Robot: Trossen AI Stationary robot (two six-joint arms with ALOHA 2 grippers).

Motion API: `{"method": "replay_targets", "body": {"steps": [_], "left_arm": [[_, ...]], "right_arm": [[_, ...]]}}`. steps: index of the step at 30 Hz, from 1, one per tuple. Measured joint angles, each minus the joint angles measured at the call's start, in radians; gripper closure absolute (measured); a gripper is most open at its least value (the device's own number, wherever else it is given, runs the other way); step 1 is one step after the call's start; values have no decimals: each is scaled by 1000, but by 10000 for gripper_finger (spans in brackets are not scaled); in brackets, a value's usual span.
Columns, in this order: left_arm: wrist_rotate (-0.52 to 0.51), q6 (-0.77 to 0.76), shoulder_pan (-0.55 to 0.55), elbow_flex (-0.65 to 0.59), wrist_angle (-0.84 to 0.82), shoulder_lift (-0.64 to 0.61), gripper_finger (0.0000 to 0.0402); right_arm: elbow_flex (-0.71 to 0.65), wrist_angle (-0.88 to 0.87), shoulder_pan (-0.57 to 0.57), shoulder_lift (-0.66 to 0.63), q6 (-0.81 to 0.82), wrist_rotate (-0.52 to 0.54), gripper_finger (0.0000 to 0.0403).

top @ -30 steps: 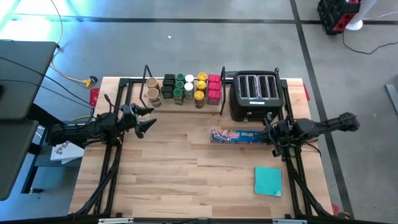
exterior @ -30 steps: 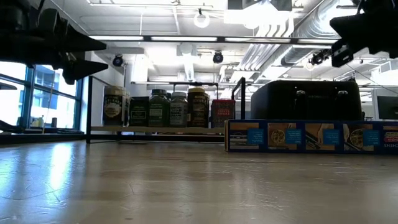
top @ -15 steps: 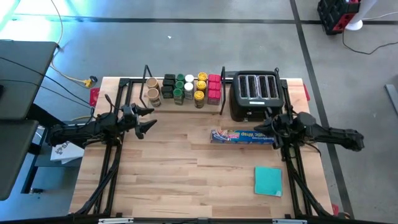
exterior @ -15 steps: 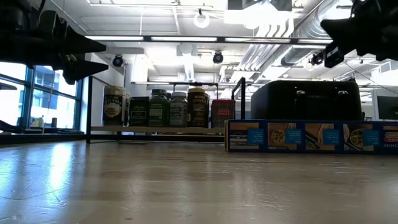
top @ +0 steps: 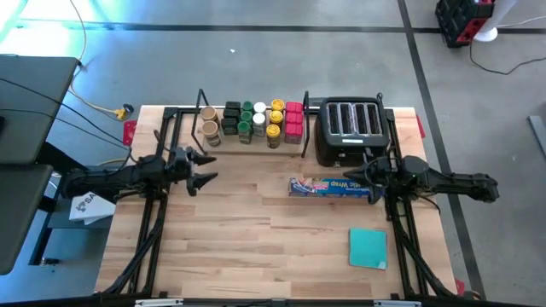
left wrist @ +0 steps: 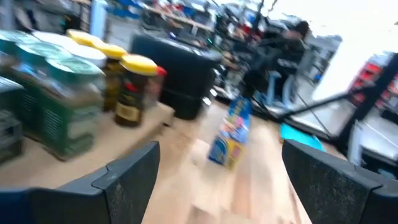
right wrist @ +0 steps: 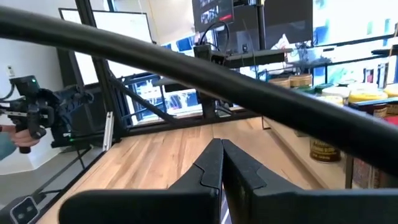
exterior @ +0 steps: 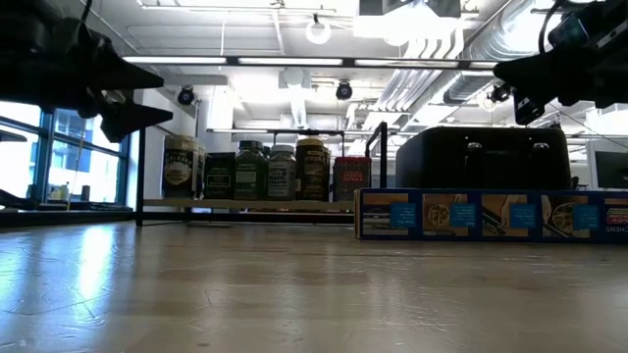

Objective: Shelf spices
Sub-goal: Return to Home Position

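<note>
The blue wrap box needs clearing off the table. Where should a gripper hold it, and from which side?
Take the blue wrap box mid-length, jaws across its narrow width, coming straight down. It lies flat and long, and the toaster stands close behind, so a top approach looks clearest. The right gripper hangs nearest.

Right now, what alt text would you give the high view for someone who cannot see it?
Seen from above, spices stand in rows on the shelf at the table's far edge, beside a black toaster. The left claw hangs open before the shelf's left end; the right claw, shut, hangs over the blue wrap box's end.
</note>
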Motion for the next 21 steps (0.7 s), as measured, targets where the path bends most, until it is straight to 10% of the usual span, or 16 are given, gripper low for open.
{"method": "replay_targets", "body": {"steps": [10,17,21], "left_arm": [[168,49,2,0,10,35,184],[115,127,2,0,12,34,374],[76,165,2,0,34,21,383]], "right_arm": [[0,1,0,0,4,-8,403],[0,1,1,0,4,-12,403],[0,4,0,0,-10,24,403]]}}
